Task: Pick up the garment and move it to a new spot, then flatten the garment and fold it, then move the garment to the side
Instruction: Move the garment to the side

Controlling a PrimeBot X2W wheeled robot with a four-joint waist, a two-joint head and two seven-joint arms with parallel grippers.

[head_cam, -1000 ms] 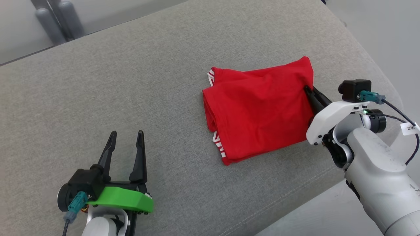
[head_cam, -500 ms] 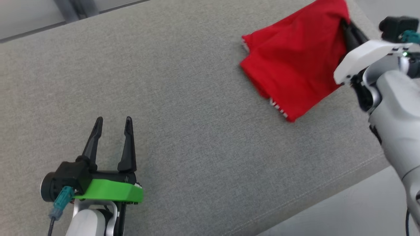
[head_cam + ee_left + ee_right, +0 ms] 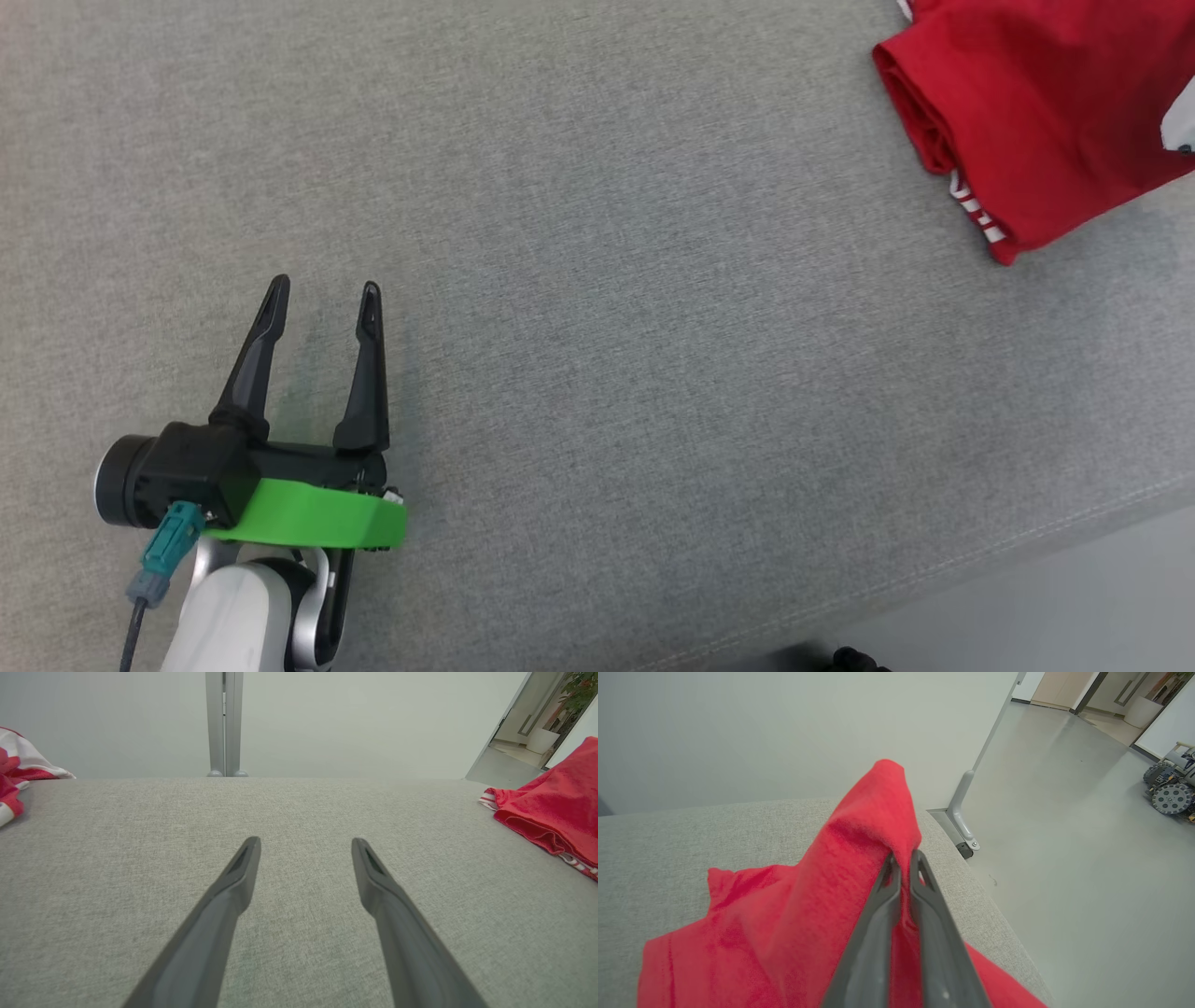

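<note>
right gripper [image 3: 902,858] pinches the red garment [image 3: 784,924].

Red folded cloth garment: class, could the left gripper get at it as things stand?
Probably yes: only grey fabric surface lies between the open left gripper and the red garment, though the right gripper is shut on it.

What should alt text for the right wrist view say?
The right pincer is shut on a fold of the red garment, holding it up in a peak over the grey cushion. Pale floor lies beyond the cushion's edge, a wheeled machine at far right.
</note>
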